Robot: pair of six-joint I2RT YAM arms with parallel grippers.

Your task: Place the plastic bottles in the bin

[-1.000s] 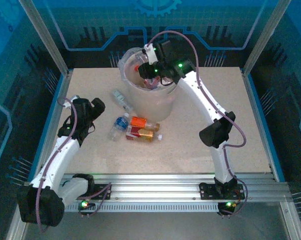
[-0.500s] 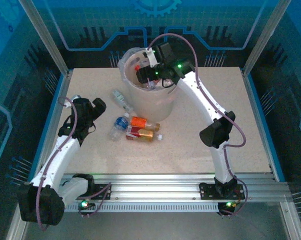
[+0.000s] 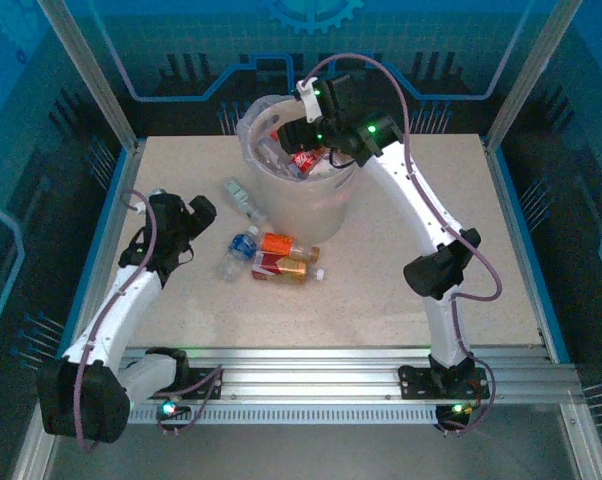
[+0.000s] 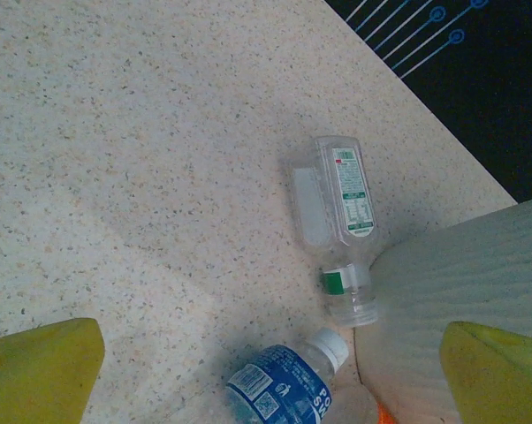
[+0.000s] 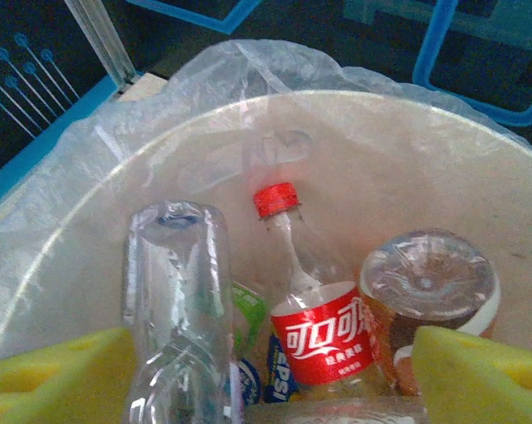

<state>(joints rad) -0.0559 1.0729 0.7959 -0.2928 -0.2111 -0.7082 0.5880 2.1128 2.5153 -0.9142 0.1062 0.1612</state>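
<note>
The bin stands at the back middle of the table, with a clear liner. Inside lie several plastic bottles: a red-capped, red-labelled one, a clear crushed one and a brownish one. My right gripper hangs open over the bin's mouth, its yellow fingers holding nothing. On the table lie a clear green-labelled bottle, a blue-labelled one, an orange one and a red-labelled one. My left gripper is open, just left of the blue-labelled bottle.
The bin's ribbed wall rises right beside the green-labelled and blue-labelled bottles. The table's left edge and blue frame run close behind my left arm. Bare tabletop lies to the right of the bin.
My right gripper has gone from shut to open over the bin, and the red-labelled bottle now lies among those inside. Its wrist rose slightly. The left arm barely moved.
</note>
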